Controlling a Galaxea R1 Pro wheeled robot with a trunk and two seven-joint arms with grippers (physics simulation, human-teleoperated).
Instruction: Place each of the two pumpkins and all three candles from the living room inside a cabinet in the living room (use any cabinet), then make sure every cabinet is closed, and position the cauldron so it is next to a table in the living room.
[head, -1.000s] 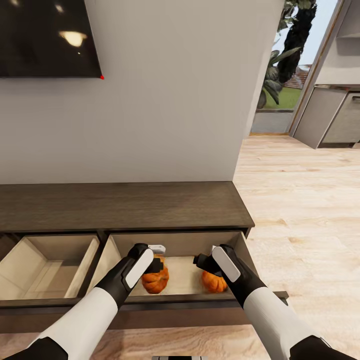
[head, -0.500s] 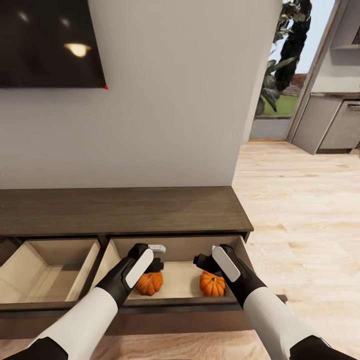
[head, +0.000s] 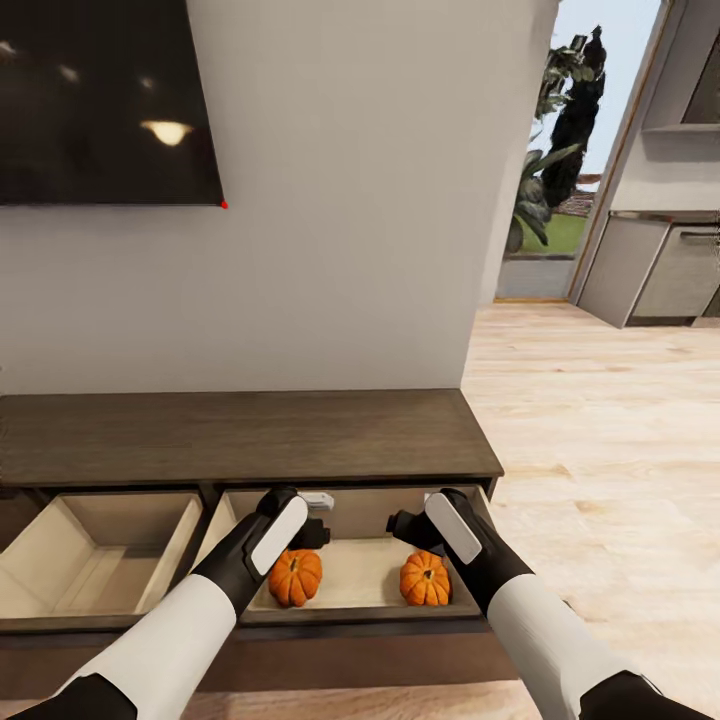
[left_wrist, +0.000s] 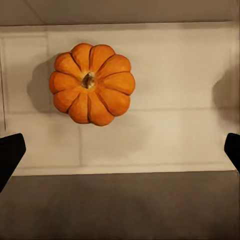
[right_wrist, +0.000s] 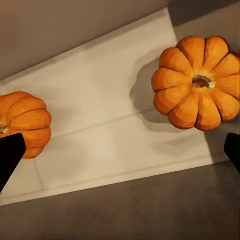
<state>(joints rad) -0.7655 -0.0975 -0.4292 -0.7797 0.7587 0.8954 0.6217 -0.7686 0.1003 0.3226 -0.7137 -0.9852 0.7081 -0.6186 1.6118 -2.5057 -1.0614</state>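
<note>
Orange pumpkins sit on the pale floor of the open right drawer (head: 345, 575) of the cabinet (head: 240, 435). The left pumpkin (head: 295, 577) lies below my left gripper (left_wrist: 120, 150), the right pumpkin (head: 425, 578) below my right gripper (right_wrist: 120, 150). Both grippers are spread wide and hold nothing. A second ago the left pumpkin was up between my left fingers; now it rests on the drawer floor. Both pumpkins stand upright, stems pointing up. Another drawer (head: 95, 550) is open beside this one.
</note>
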